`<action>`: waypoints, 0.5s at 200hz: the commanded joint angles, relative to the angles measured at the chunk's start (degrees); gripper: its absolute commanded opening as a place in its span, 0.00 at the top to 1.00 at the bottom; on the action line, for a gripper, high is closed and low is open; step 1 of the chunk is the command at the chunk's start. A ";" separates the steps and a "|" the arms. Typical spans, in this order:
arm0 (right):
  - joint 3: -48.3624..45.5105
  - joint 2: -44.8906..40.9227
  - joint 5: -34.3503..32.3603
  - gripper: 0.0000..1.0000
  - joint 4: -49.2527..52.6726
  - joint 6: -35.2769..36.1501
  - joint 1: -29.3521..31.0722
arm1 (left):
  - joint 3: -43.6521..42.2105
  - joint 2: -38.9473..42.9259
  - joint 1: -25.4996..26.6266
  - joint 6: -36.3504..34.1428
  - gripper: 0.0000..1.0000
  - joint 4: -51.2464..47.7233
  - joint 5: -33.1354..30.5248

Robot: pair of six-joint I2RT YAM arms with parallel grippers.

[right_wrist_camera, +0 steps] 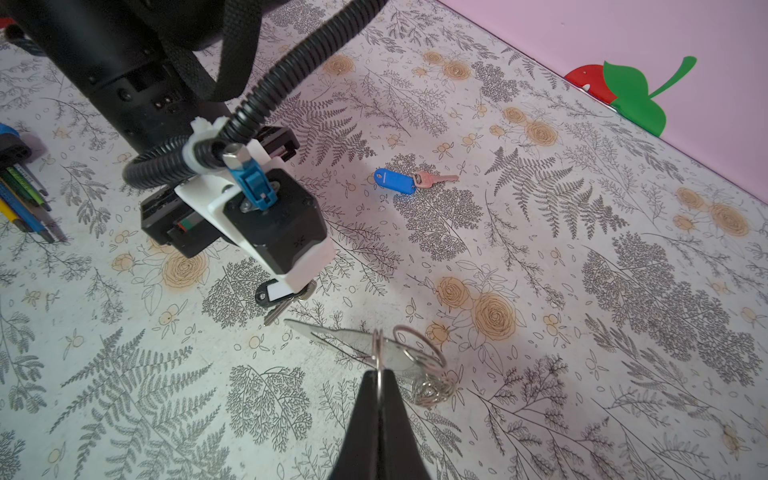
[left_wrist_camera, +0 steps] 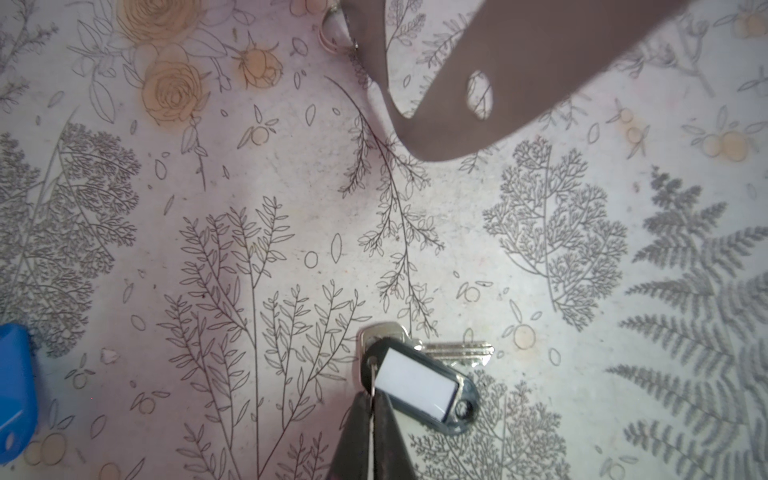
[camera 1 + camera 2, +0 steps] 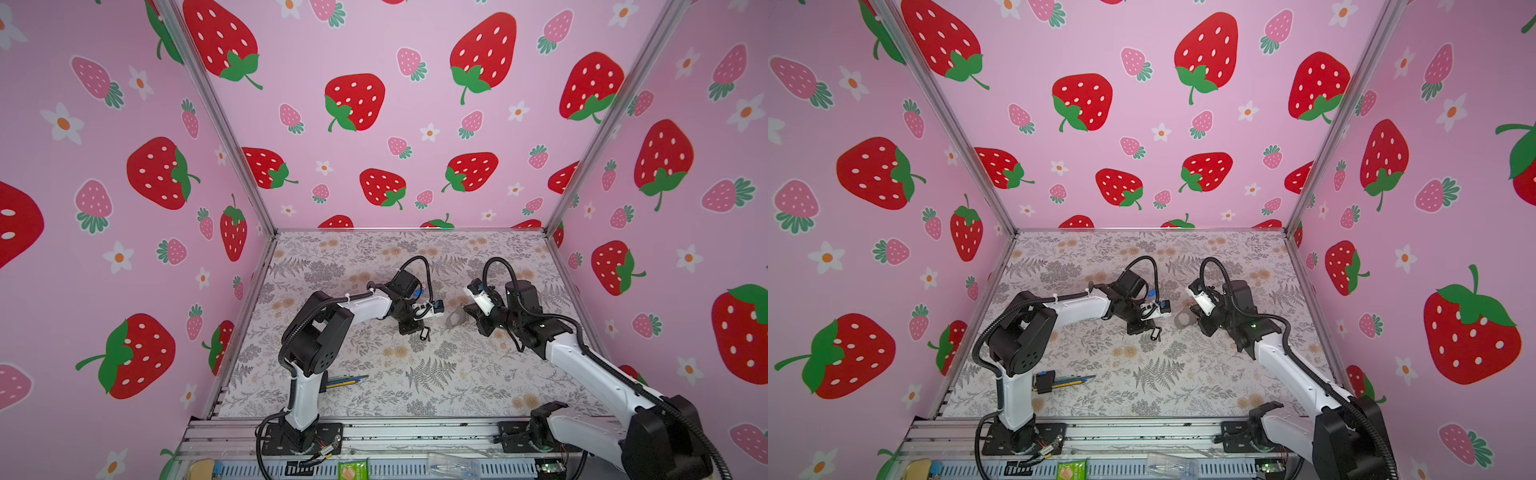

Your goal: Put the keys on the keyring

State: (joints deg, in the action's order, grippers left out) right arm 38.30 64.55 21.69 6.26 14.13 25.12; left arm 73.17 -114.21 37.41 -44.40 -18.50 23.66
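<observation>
My left gripper (image 2: 372, 401) is shut on the small wire ring of the key (image 2: 451, 349) with the black-rimmed white tag (image 2: 419, 384). This tag (image 3: 424, 333) hangs at the gripper (image 3: 417, 328) just over the mat. My right gripper (image 1: 379, 376) is shut on a metal ring of the taupe keyring (image 1: 345, 334), holding it edge-on above the mat. The keyring (image 3: 455, 319) hangs a short way right of the held key, oval cut-out (image 2: 480, 93) showing. The other key, with a blue tag (image 1: 395, 180), lies flat on the mat beyond both grippers.
A hex-key bundle (image 3: 1059, 380) in a black and blue holder lies on the mat near the left arm's base. Pink strawberry walls close the back and both sides. A metal rail (image 3: 374, 434) with small clutter runs along the front edge.
</observation>
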 commanded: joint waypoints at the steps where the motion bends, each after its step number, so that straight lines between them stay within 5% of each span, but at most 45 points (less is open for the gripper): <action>1: 0.77 0.62 -0.07 1.00 1.82 -0.18 0.10 | 2.51 -1.80 0.12 -1.56 0.92 -2.06 2.06; 100: 0.56 0.63 0.10 1.00 1.65 -0.52 0.10 | 2.40 -2.07 0.38 -1.09 0.86 -1.74 1.13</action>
State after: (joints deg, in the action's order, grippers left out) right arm 38.30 64.55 21.71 6.26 13.56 25.12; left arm 73.95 -115.63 37.41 -44.69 -19.18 24.08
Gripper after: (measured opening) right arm 0.046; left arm 0.132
